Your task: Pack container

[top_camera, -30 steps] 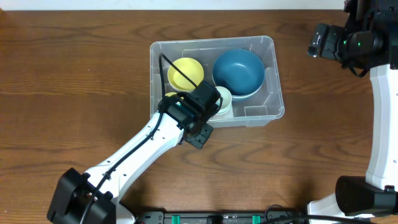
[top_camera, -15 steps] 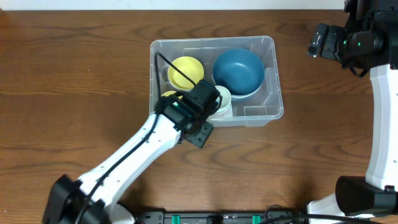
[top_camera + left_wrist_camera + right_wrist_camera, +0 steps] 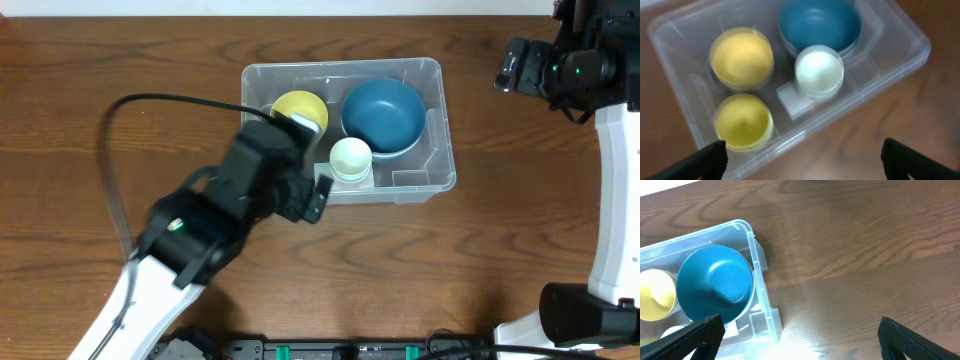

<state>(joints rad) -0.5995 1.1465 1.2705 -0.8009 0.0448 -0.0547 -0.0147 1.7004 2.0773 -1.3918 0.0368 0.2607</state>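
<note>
The container (image 3: 441, 120) stood on the wooden surface (image 3: 110, 60), in the far half and a little to the right of the middle, with its long sides running across the overhead view. It was clear, so the wood showed through its walls.

Four pieces sat inside it. A blue bowl (image 3: 382, 115) filled the far right part. A far yellow bowl (image 3: 742, 57) was at the far left. A near yellow bowl (image 3: 743, 121) sat just in front of it, in the near left corner. A pale cup (image 3: 350, 158) stood close to the middle of the near wall, just beside the blue bowl; I could not tell whether the two touched.

The left arm (image 3: 230, 200) hung over the near left corner of the container and hid the near yellow bowl from above. In the somewhat blurred left wrist view, the left end effector (image 3: 802, 159) was spread wide. Its dark fingertips (image 3: 710, 157) were at the two lower corners, with nothing between them.

The right end effector (image 3: 799, 332) was also spread wide and held nothing. It was above the surface, beside the right end of the container, and did not touch it.
</note>
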